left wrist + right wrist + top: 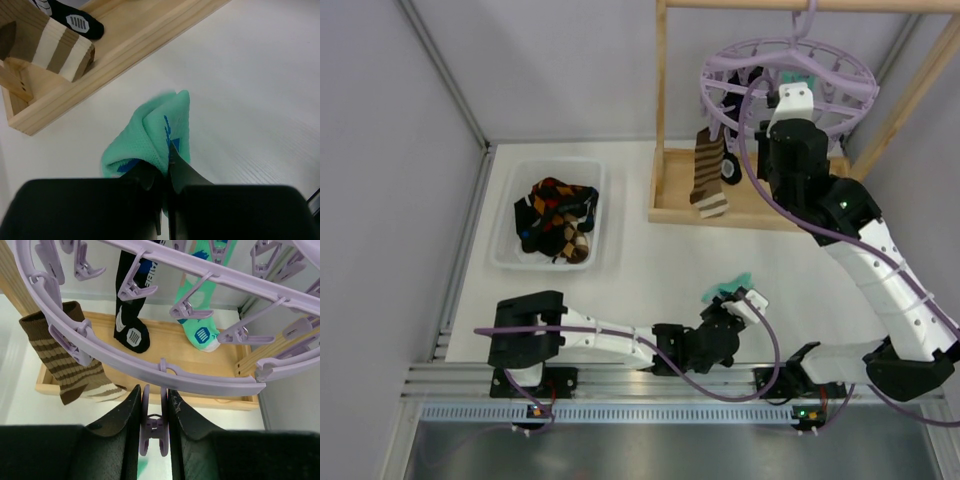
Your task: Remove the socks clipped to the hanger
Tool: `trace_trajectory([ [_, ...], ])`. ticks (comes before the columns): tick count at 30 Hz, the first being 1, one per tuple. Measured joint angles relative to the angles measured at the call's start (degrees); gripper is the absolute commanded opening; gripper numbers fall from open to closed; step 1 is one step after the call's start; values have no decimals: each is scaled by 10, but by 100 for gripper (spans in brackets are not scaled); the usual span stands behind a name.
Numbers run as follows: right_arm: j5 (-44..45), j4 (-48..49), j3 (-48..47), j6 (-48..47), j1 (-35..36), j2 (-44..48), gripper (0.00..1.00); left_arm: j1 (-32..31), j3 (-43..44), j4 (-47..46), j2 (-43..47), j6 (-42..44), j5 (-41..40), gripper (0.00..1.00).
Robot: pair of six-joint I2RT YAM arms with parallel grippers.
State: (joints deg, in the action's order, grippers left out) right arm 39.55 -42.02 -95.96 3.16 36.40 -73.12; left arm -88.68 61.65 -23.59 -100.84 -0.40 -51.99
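Your left gripper [162, 172] pinches the mint-green sock [160, 130] tight, bunched at its fingertips just over the table [260, 75]. Your right gripper [153, 390] squeezes a clip [152, 432] on the hanger's [210, 382] near rim; three more socks [131, 325] hang beyond it.

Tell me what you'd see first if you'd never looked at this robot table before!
First, the round pale-purple plastic drying hanger hanging up at the back right, where the right gripper pinches one small purple clip under its rim. Then the bright mint-green fabric sock squeezed in the left gripper, low over the white table near the front. At the left, a clear plastic tub holds a pile of dark patterned socks.
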Motion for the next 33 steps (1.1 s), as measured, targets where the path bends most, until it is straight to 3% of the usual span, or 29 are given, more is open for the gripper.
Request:
trace_trajectory([
  [5,-10,10,15,1,0,16,41,0,-32,8,8,-13,-14,0],
  [9,-23,19,48,6,0,43,46,13,-54,70,60,-43,-21,0],
  [14,-37,24,82,12,1,80,59,62,-70,146,205,-80,-43,0],
  [23,-55,32,160,31,2,172,63,110,-38,299,437,-109,-125,0],
  [26,-65,33,186,34,2,203,63,170,-10,348,470,-116,-139,0],
  [30,-70,34,206,35,2,226,63,295,40,415,473,-132,-130,0],
  [33,-73,34,209,35,2,229,63,421,78,460,441,-155,-59,0],
])
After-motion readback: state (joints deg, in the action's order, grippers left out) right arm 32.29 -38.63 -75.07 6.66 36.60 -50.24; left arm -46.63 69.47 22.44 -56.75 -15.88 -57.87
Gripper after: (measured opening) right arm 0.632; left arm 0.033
